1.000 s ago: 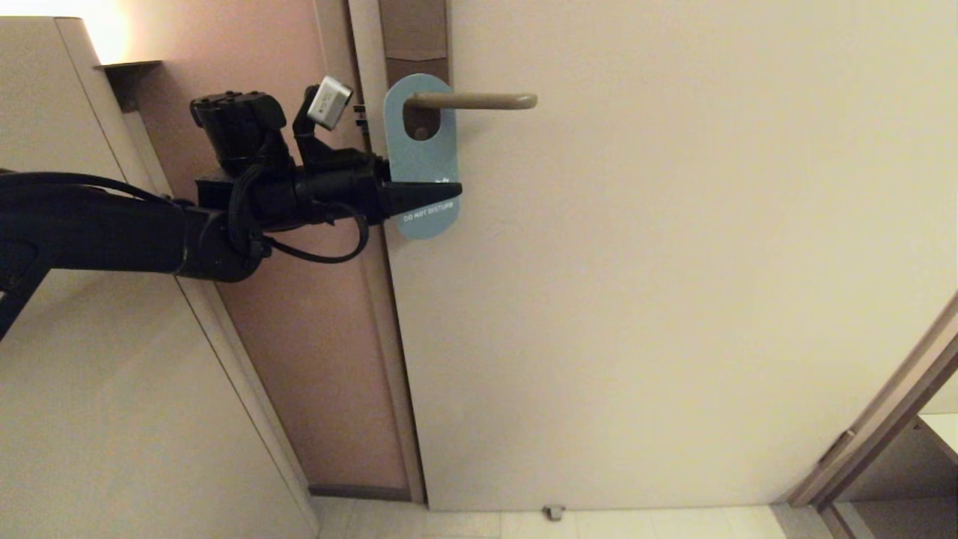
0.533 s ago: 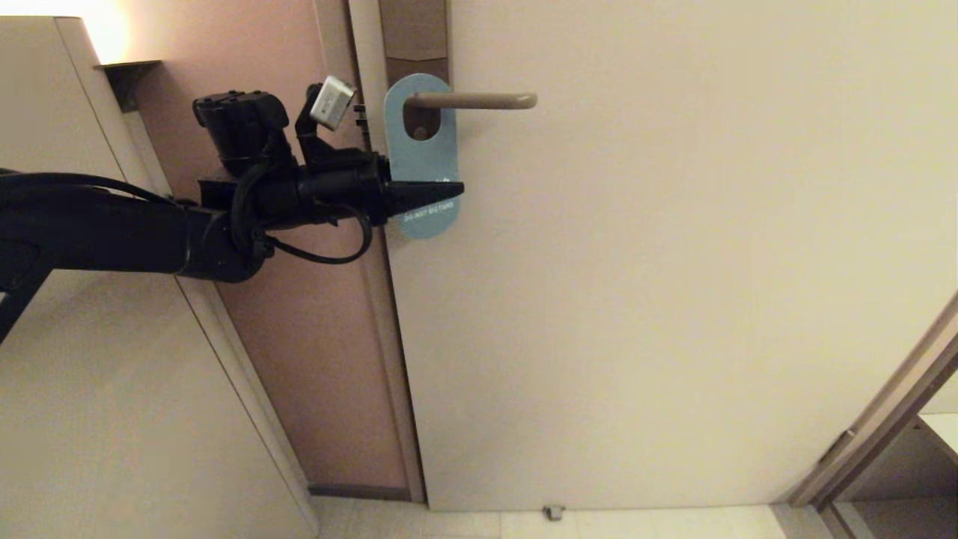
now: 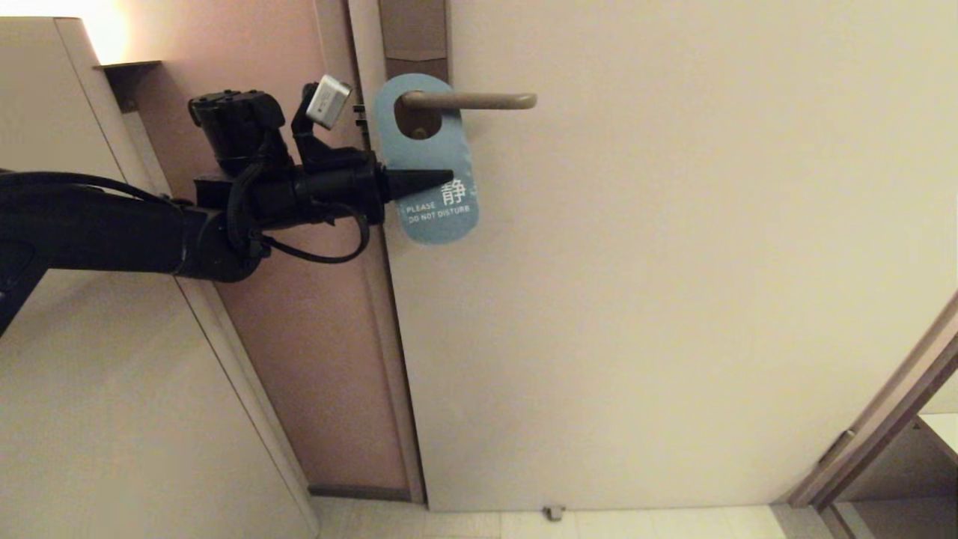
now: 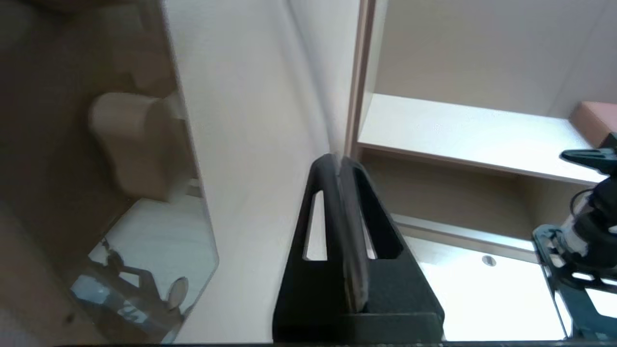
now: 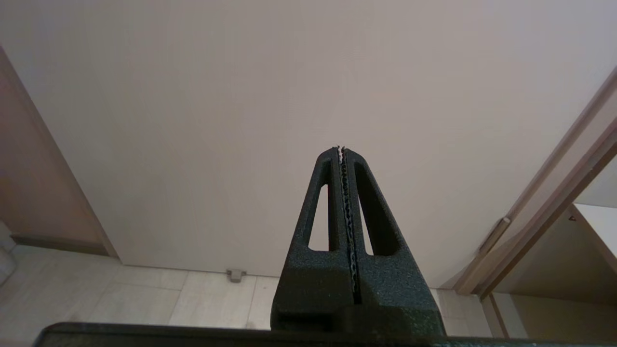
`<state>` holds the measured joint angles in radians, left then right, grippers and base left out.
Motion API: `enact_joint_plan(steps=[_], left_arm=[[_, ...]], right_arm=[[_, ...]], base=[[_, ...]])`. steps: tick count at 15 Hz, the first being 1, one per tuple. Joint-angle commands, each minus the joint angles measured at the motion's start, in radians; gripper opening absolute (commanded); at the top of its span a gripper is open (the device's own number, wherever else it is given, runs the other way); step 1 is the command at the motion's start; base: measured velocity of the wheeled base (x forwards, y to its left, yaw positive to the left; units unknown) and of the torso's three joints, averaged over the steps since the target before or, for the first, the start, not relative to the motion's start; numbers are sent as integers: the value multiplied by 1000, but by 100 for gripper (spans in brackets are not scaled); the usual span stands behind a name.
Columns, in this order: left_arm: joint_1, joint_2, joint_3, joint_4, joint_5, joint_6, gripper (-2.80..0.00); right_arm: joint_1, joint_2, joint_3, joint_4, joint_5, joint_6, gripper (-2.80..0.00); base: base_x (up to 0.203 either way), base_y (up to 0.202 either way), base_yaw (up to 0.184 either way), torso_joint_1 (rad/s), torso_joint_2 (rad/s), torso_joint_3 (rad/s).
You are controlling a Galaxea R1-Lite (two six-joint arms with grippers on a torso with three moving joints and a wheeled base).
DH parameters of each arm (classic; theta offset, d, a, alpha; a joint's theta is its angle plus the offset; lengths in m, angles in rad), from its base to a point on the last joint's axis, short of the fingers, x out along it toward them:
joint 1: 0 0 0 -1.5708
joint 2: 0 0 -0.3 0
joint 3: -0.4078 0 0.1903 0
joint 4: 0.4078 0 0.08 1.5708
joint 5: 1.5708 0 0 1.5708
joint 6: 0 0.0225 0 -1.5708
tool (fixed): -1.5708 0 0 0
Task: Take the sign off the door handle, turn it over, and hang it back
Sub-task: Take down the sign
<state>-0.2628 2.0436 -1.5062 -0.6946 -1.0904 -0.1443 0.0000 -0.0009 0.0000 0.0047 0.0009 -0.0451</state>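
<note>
The sign point(image 3: 434, 213) hangs by its oval hole on the door handle point(image 3: 479, 100), teal "PLEASE DO NOT DISTURB" face outward, lower end tilted to the right. My left gripper point(image 3: 447, 178) reaches in level from the left, shut, its tip lying in front of the sign's middle. In the left wrist view the gripper point(image 4: 337, 159) holds nothing between its fingers; a pale surface and open shelving show beyond. My right gripper point(image 5: 341, 149) is shut and empty, pointing at the lower door.
The brown backplate point(image 3: 413, 37) runs up behind the handle on the pale door point(image 3: 673, 262). A pinkish wall panel point(image 3: 314, 337) and the door jamb lie left. A small doorstop point(image 3: 552, 513) sits at the floor. An open cabinet frame point(image 3: 883, 442) stands lower right.
The left gripper's fingers have closed. The sign has swung, its lower end going right and its face turning out so more lettering shows. The arm has stayed in place.
</note>
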Motion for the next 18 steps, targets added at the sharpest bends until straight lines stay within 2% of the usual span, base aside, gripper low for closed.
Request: enact_joint_plan(steps=[1,11,16,18], left_arm=[[2,-5,0,-5,-8,-1,-280],[-1,-49,1,4,1,2,-280],[-3,-74,9,26,41,5,-280],[-3,-88,25,53,43,27,-280]], right_arm=[[0,1,0,0,1,-1,-280],[0,1,0,0,1,-1,-280],[0,1,0,0,1,-1,-280],[0,1,0,0,1,-1,-280]], base=[[0,0,0,0,0,0],[0,0,0,0,0,0],[0,0,0,0,0,0],[0,0,0,0,0,0]])
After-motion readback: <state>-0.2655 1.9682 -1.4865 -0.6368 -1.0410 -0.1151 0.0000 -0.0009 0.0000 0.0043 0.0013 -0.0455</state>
